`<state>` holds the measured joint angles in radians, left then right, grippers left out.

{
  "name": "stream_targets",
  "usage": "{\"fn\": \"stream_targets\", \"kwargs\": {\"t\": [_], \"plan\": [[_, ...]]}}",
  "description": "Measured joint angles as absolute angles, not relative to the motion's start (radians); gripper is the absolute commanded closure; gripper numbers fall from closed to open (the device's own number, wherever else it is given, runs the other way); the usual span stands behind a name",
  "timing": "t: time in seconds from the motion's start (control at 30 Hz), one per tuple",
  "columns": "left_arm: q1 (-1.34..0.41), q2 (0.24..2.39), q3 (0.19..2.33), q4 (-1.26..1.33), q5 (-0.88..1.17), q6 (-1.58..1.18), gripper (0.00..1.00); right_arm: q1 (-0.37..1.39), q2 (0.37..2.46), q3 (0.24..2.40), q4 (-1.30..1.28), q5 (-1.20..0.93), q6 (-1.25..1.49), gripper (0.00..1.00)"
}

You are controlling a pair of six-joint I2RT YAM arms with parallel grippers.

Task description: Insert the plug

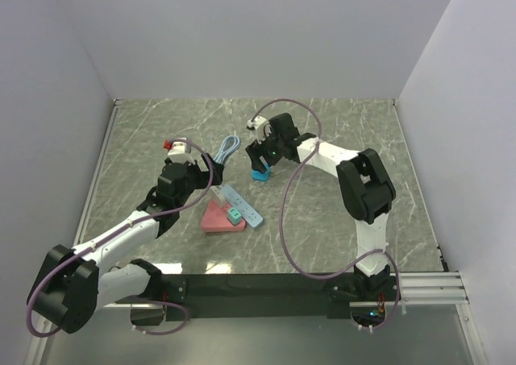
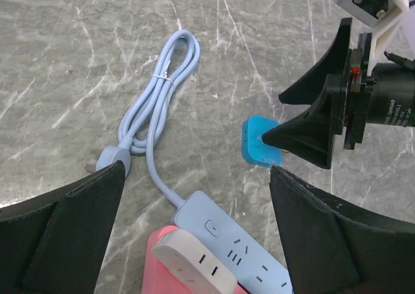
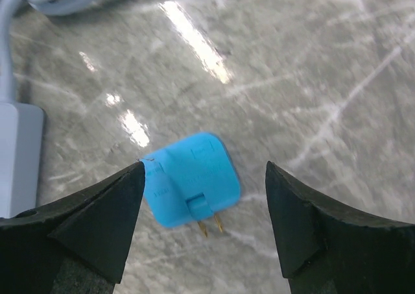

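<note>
No readable text, marks on blue plug (image 3: 191, 177) and camera lens (image 2: 397, 106) illegible

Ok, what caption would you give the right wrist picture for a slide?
Right claw open over the blue plug, which lies on the marble table, prongs showing.

Top ext cam: fixed, high up on the near-edge side, looks down & fwd over the whole marble surface (image 1: 387, 139). Far off, so objs are small.

L wrist cam: sits behind the left tool (image 2: 196, 171), fingers at the frame's bottom corners. Faces down-fwd at a slant, mid-near. Takes in the coiled cable (image 2: 162, 86), power strip (image 2: 233, 242) & blue plug (image 2: 259, 141).

R wrist cam: sits behind the right tool (image 3: 204, 167), aims steeply down, v. close. Plug centre frame, strip's end at left edge.

Shared: all 3 views catch plug + strip. Top & L wrist also share the full cable coil.
</note>
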<state>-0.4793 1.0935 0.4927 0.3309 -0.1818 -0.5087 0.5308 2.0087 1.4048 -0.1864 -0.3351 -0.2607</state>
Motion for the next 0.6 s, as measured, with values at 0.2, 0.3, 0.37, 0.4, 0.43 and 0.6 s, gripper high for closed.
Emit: {"fn": "stream_targets", "kwargs": {"t": [0.2,0.3,0.37,0.4,0.43,0.6], "plan": [[-0.479,1.103,0.493,0.33,-0.183,-0.508,0.01,0.53,2.079,1.481,-0.207,-0.399,-0.278,0.2],[-0.479,1.103,0.493,0.331,-0.183,-0.509,0.01,0.53,2.09,1.481,-0.235,-0.414,-0.279,0.2],[-0.479,1.103,0.493,0.331,-0.182,-0.509,0.0,0.53,2.096,1.481,-0.246,-0.421,-0.279,0.2],[-0.479,1.103,0.493,0.331,-0.182,-0.509,0.01,0.53,2.099,1.481,-0.253,-0.424,-0.279,0.2],[-0.479,1.103,0.493,0.331,-0.182,-0.509,0.01,0.53,2.103,1.481,-0.261,-0.427,-0.279,0.2],[-0.479,1.103,0.493,0.331,-0.182,-0.509,0.0,0.534,2.11,1.479,-0.285,-0.431,-0.279,0.2]]}}
